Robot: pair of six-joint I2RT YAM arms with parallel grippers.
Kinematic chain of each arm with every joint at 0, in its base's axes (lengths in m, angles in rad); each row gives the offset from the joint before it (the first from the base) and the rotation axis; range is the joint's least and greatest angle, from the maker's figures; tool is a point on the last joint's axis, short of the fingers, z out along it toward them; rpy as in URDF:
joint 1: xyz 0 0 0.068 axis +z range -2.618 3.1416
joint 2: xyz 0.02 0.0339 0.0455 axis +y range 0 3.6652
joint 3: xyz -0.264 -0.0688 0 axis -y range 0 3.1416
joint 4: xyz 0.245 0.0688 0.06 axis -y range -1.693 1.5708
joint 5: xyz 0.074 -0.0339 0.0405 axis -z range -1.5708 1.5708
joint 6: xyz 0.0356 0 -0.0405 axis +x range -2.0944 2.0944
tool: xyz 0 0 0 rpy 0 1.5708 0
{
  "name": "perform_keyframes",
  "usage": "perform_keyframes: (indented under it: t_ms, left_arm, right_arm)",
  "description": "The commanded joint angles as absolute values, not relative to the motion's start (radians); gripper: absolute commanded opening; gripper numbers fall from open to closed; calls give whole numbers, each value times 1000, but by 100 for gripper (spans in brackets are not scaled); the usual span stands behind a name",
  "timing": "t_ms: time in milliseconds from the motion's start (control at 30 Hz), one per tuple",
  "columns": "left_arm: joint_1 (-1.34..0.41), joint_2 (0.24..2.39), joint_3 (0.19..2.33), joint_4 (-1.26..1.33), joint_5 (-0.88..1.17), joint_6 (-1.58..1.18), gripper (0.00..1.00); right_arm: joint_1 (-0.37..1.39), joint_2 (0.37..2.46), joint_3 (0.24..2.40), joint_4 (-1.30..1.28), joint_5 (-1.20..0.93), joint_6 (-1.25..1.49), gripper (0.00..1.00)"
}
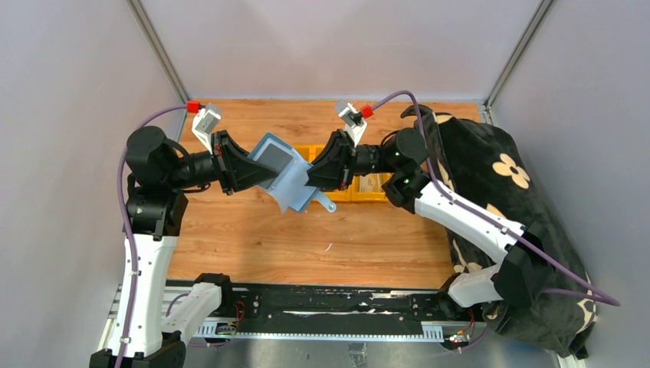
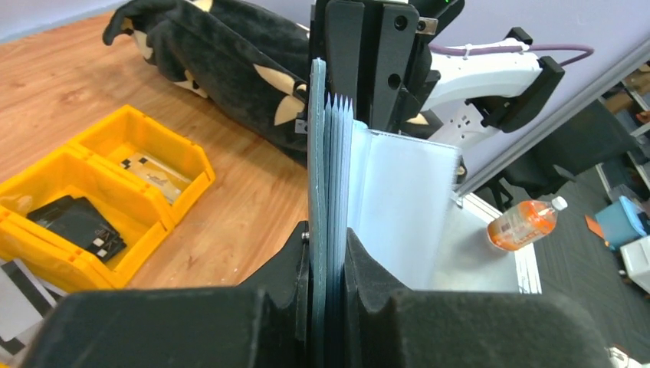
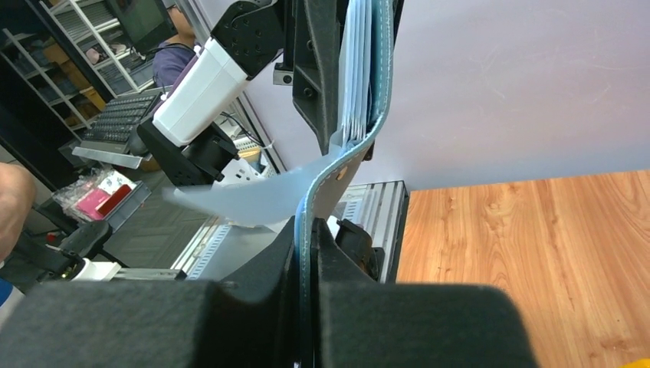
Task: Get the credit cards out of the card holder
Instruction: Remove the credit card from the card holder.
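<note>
Top view: two robot arms met mid-frame, holding the slate-blue card holder [image 1: 290, 178] up in the air btwn them. It hung above the wooden counter [image 1: 306, 238], w/ the yellow bins [image 2: 184, 180] on the counter beyond it.

The L end effector [image 1: 257, 172] was pressed together on one edge of the holder. The L wrist view showed its fingers [image 2: 375, 276] squeezing the edge-on stack of layers. The R end effector [image 1: 316, 175] pinched the opposite side, clamped on the outer cover, which bent in a soft curve just past its fingers [image 3: 264, 264]. A clear plastic sleeve [image 2: 398, 207] fanned loose from the stack. A single credit card could be picked out as a dark grey rectangle, tucked inside a sleeve.

Handling, as a guess: the holder looked light and floppy, w/ slick plastic pockets, and the cards would be thin, stiff and slippery. The best hold would be a card's exposed short edge, pinched flat. The other end effector should grip the cover near the spine so the sleeves don't drag along.
</note>
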State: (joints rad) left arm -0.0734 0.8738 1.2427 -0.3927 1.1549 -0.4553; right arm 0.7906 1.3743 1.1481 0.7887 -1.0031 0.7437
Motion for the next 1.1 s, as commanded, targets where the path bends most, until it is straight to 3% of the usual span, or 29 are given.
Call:
perform_keyframes:
  t_ms: [0,67,133,167,300,433,600,967,1033,1067]
  left_arm:
    - [-40,886,1281,-416,1154,-413,0]
    - [-40,875,1277,-439,1147,-360,0]
    - [-41,864,1284,-476,1132,-315,0]
    - [-41,861,1286,-483,1130,-301,0]
    - [-40,856,1289,-484,1137,-294,0]
    - [-40,840,1273,-470,1148,-285,0]
    - [-40,843,1262,-423,1175,-341,0]
    - [-40,829,1252,-457,1150,-271,0]
    - [-40,828,1251,-449,1150,-279,0]
    - [-41,828,1251,-445,1150,-285,0]
  right_arm:
    - [790,1316,1137,793,-1056,739,24]
    - [768,1315,1145,767,-1048,765,55]
    - [742,1308,1137,772,-1035,797,72]
    - [721,1300,1129,777,-1022,812,74]
    - [612,1242,1111,666,-885,838,76]
    - [616,1215,1139,562,-775,805,77]
    - [730,1266,1254,350,-780,589,78]
    - [779,1324,1280,379,-865,597,80]
    - [787,1337,1297,333,-873,576,72]
    - [789,1347,1315,298,-878,562,64]
